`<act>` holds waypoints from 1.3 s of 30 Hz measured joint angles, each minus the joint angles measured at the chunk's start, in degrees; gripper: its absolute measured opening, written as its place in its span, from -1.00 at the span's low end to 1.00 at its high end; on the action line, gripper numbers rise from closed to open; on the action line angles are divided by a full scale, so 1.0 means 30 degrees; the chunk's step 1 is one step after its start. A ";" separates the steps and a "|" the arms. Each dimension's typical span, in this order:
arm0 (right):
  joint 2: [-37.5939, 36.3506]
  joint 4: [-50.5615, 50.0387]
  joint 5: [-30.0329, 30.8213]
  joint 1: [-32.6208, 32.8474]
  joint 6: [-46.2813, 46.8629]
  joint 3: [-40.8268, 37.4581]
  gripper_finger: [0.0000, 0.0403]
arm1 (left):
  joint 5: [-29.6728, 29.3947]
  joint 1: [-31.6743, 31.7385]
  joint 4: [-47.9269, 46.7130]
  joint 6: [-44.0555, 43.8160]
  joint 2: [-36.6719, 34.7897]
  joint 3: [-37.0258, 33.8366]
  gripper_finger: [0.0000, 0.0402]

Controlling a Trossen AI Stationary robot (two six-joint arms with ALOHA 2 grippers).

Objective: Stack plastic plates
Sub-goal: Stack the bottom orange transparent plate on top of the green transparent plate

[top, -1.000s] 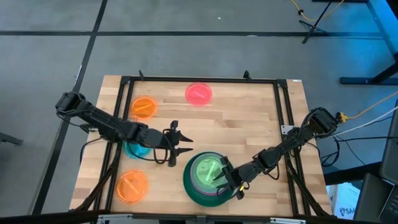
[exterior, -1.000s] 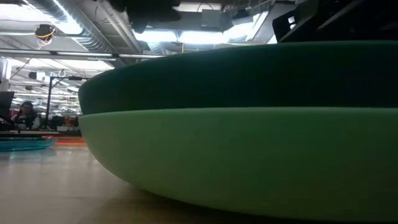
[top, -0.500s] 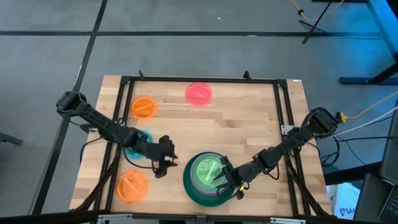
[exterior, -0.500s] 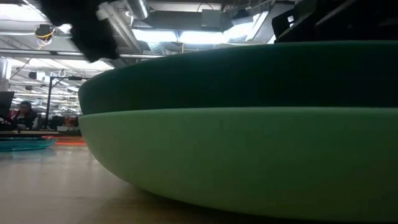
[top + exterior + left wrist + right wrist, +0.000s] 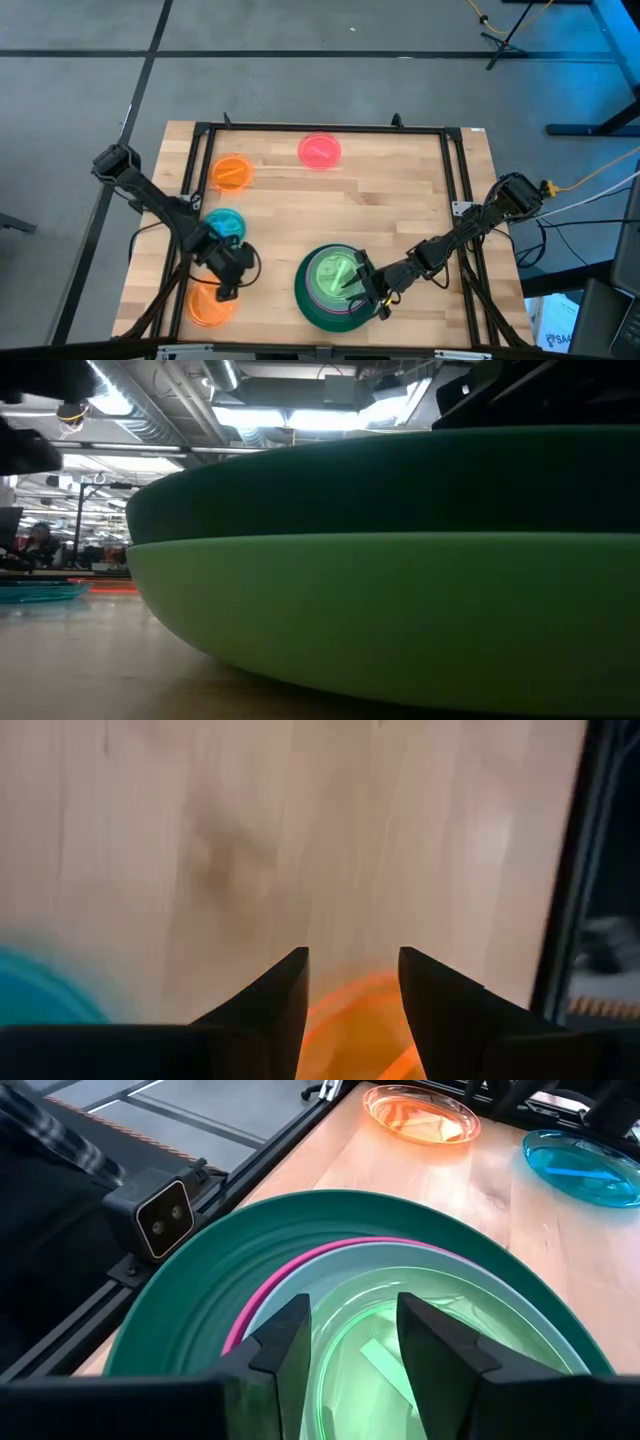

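A stack of plates (image 5: 335,288) stands near the table's near edge. In the low view the dark green plate (image 5: 400,480) rests in the mint one (image 5: 400,610). Magenta (image 5: 262,1295), grey-blue and lime (image 5: 360,1350) plates lie inside. My right gripper (image 5: 352,281) (image 5: 352,1325) is open over the lime plate. My left gripper (image 5: 228,291) (image 5: 352,982) is open above the near orange plate (image 5: 209,305) (image 5: 350,1020). The teal plate (image 5: 225,223), the far orange plate (image 5: 232,173) and the pink-red plate (image 5: 320,150) lie flat on the wood. My right gripper points down and toward the table's left at the lime plate on top of the stack. Whether its fingertips touch the plate, I cannot tell. My left gripper touches nothing.
A black metal frame (image 5: 200,135) runs around the table top. The near rail carries a small camera block (image 5: 165,1220) beside the stack. Bare wood (image 5: 390,200) lies between the stack and the pink-red plate. The teal plate (image 5: 40,995) sits close beside my left gripper.
My left gripper has swung from beside the stack toward the table's left and near edge. It has passed the teal plate, turned about, and now stands over the near orange plate. The plates have not moved.
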 joint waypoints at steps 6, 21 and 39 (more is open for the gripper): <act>0.0000 -0.0006 0.0000 -0.0001 -0.0002 0.0000 -0.29 | -0.0011 -0.1077 -0.1823 0.0007 -0.0001 -0.0094 -0.25; 0.0000 -0.0123 0.0313 -0.0006 -0.0010 0.0000 -0.29 | 0.0334 -0.1842 -0.0661 -0.1050 0.0000 -0.2529 -0.26; -0.0007 -0.0359 0.0291 0.0001 -0.0080 -0.0007 -0.29 | 0.0255 -0.2425 -0.0537 -0.1000 0.0402 -0.2550 -0.26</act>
